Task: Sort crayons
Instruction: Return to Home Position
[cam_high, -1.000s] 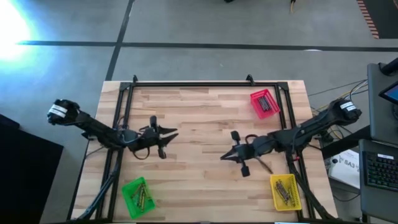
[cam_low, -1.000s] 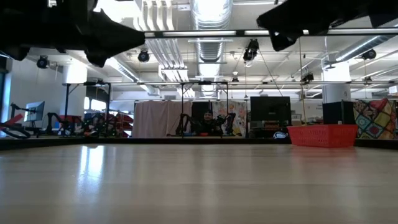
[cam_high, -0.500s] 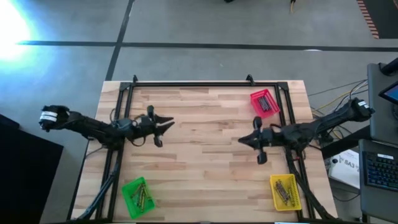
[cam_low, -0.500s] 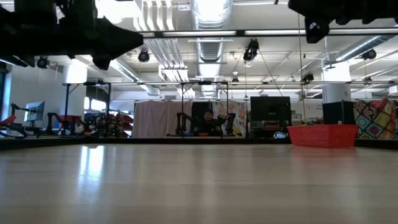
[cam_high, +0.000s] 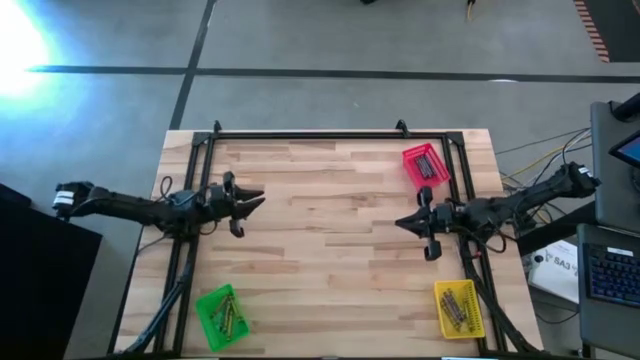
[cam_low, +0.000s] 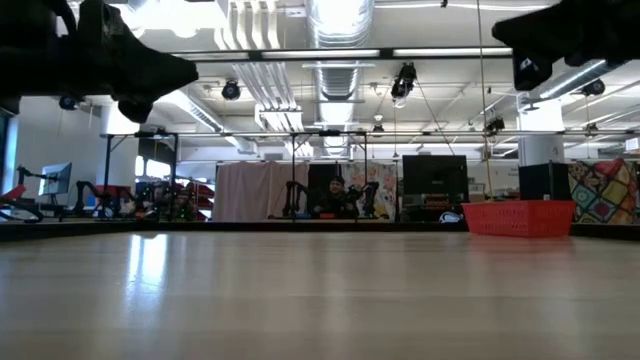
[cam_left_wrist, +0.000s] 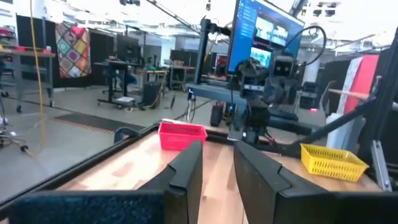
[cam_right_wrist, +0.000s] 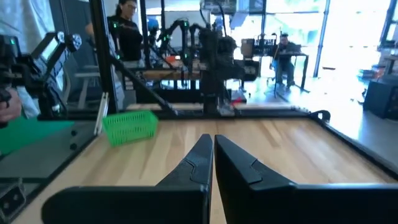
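From above, we see the crayons (cam_high: 226, 318) lying in trays (cam_high: 201, 300) at the desk's (cam_high: 330, 230) near corners and far-right corner. The wrist views show the left gripper (cam_left_wrist: 217, 149) parted and the right gripper (cam_right_wrist: 213, 140) clenched, both empty. We judge only parking at home remains.

1. The left arm (cam_high: 130, 204) is lying stretched out nearly level, with the left gripper (cam_high: 258, 196) pointing toward the right arm (cam_high: 520, 200) and its fingers (cam_left_wrist: 186, 171) standing slightly apart.
2. The right arm is mirroring that pose, with the right gripper (cam_high: 402, 222) holding its fingers (cam_right_wrist: 193, 165) pressed together.
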